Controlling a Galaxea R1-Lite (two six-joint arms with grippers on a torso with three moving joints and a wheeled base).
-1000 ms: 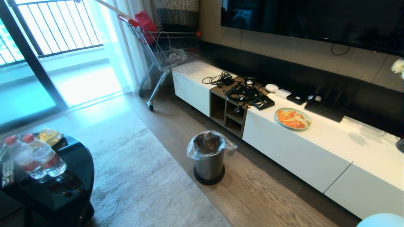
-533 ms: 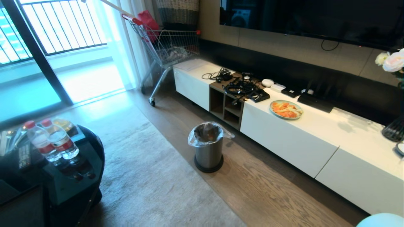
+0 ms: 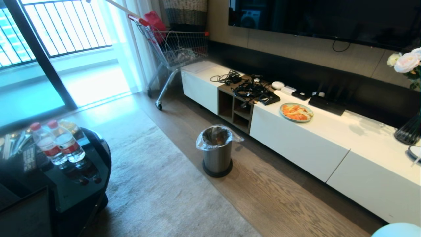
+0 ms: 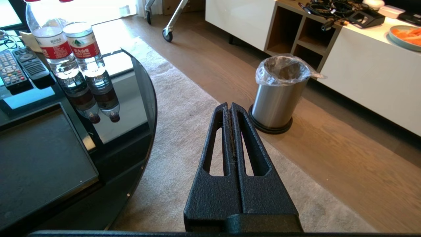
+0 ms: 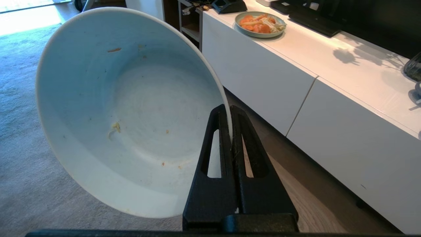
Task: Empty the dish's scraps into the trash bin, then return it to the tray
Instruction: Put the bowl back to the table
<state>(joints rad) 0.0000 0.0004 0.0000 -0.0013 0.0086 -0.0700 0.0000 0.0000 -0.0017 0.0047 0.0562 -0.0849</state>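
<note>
My right gripper [image 5: 228,109] is shut on the rim of the dish [image 5: 131,112], a white bowl tilted on its side. Only tiny crumbs cling inside it, and the scraps are out of view. An edge of the dish shows at the bottom right of the head view [image 3: 398,230]. The steel trash bin [image 3: 216,149] with its clear liner stands on the wood floor before the cabinet, also seen ahead of my left gripper [image 4: 229,106], which is shut and empty above the rug. The black tray [image 4: 39,158] lies bare on the glass table beside that gripper.
Two water bottles [image 3: 59,148] and remotes [image 4: 19,67] sit on the round glass table [image 3: 95,171]. A long white TV cabinet [image 3: 296,144] carries a pale-green plate of carrots [image 3: 296,112], cables and a vase [image 3: 408,131]. A shopping cart [image 3: 174,49] stands at the back.
The whole head view has shifted, so the camera moved: more of the glass table and the vase now show. The bin and the cabinet keep their places.
</note>
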